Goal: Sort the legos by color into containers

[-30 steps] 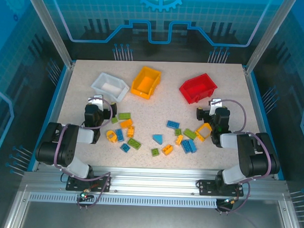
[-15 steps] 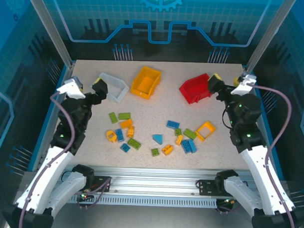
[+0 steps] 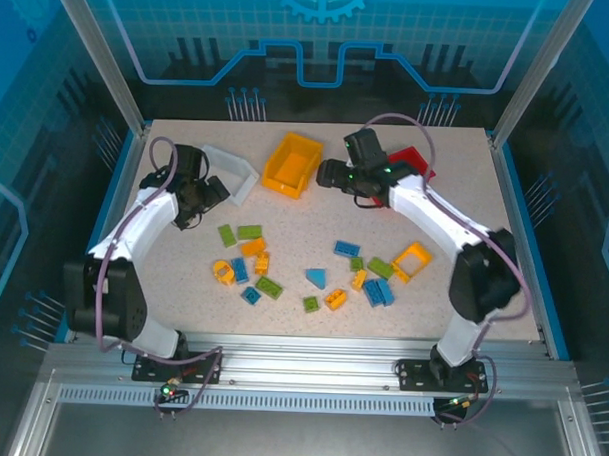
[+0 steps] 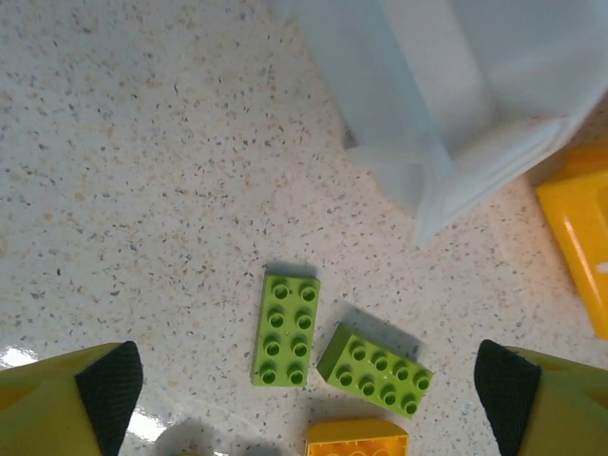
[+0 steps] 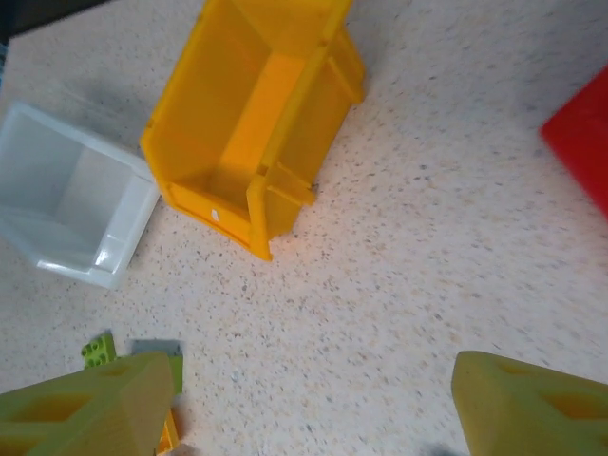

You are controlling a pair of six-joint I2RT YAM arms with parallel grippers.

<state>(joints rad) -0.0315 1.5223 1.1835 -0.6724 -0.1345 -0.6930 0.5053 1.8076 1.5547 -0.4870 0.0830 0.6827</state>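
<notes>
Hovering empty, jaws spread wide, the left gripper [image 4: 309,388] frames two lime green bricks [image 4: 286,329] at lower centre; the right gripper [image 5: 318,404], likewise spread and empty, faces the orange-yellow bin [image 5: 256,123] at upper left.

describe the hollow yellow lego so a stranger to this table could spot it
On the speckled table, legos lie scattered across the near half. Go to the right end of that scatter: the hollow yellow lego is the rightmost piece, next to a lime green brick. Unlike its solid neighbours, it is an open square frame.
</notes>
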